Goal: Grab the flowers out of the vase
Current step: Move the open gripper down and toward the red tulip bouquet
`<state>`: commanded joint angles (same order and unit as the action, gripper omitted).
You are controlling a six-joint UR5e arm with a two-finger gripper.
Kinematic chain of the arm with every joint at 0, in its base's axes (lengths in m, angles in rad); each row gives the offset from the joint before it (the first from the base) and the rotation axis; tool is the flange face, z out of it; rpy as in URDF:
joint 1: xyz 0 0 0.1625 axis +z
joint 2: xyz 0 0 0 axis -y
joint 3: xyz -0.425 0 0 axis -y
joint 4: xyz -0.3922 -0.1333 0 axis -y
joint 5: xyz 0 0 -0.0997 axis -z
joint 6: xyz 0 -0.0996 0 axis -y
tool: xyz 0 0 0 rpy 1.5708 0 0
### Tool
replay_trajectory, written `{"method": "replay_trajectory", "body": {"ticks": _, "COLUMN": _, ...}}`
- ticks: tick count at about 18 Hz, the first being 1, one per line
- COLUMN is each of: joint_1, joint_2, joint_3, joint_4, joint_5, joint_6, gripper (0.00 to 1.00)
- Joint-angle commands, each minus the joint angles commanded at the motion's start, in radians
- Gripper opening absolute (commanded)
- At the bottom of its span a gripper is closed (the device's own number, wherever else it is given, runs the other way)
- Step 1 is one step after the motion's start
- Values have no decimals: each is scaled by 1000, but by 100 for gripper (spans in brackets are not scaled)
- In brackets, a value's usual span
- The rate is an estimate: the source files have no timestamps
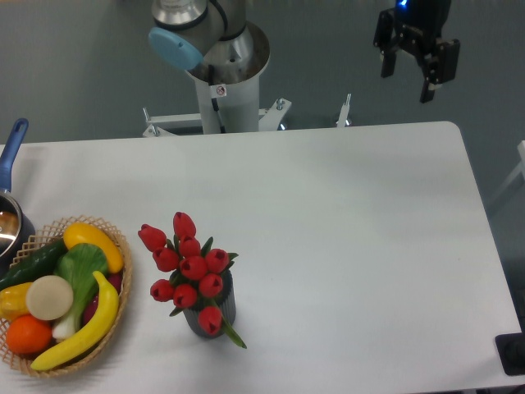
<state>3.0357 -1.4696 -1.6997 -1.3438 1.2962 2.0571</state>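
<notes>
The flowers (190, 267), a bunch of red tulip buds with green leaves, stand in the vase (220, 316), a short dark grey ribbed cylinder on the white table's front left. My gripper (407, 82) hangs high at the upper right, beyond the table's far edge and far from the flowers. Its two black fingers are spread apart with nothing between them.
A wicker basket (121, 283) of colourful fruit and vegetables sits left of the vase. A blue-handled metal pot (8, 222) is at the left edge. The arm's base (223, 74) stands behind the table's far edge. A dark object (513, 355) sits at the front right corner.
</notes>
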Motion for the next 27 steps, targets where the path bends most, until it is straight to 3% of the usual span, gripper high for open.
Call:
{"method": "replay_trajectory", "body": {"ticks": 8, "joint_1": -8, "joint_2": 11, "joint_3": -12, "joint_4": -3, "joint_5": -8, "joint_6": -5, "gripper": 100}}
{"method": "replay_trajectory", "body": {"ticks": 17, "joint_1": -69, "joint_2": 12, "joint_3": -43, "joint_4": 2, "joint_5": -46, "joint_6": -274, "gripper": 100}}
{"method": "replay_trajectory", "body": {"ticks": 19, "joint_1": -92, "joint_2": 12, "joint_3": -57, "joint_4": 38, "joint_5": -92, "joint_6": -404, "gripper": 100}}
{"method": "replay_trajectory", "body": {"ticks": 23, "joint_1": -155, "joint_2": 11, "joint_3": -115, "joint_4": 169, "joint_5": -113, "joint_6": -561, "gripper": 100}}
{"method": "replay_trajectory", "body": {"ticks": 27, "joint_1": -215, "joint_2": -20, "joint_3": -117, "joint_4": 208, "joint_5": -113, "joint_6": -751, "gripper": 100}}
